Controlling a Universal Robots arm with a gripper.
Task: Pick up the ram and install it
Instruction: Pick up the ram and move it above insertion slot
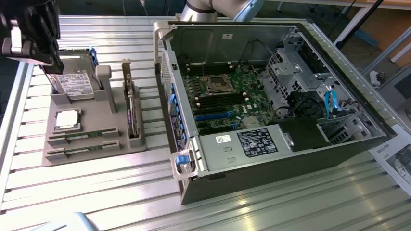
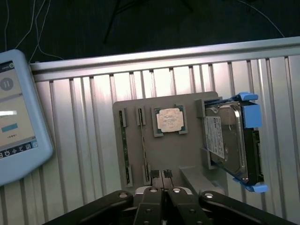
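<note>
Black gripper [image 2: 161,176] is closed tight on nothing and hovers over the grey tray [image 2: 187,154]. Just past its tips the ram [image 2: 123,145] lies in its slot near the tray's edge. A second stick [image 2: 143,150] sits beside it, then the processor [image 2: 169,120] and drive [image 2: 229,140]. The open case [image 1: 218,38] stands well apart. Neither pickup nor installation appears to be done yet.
</note>
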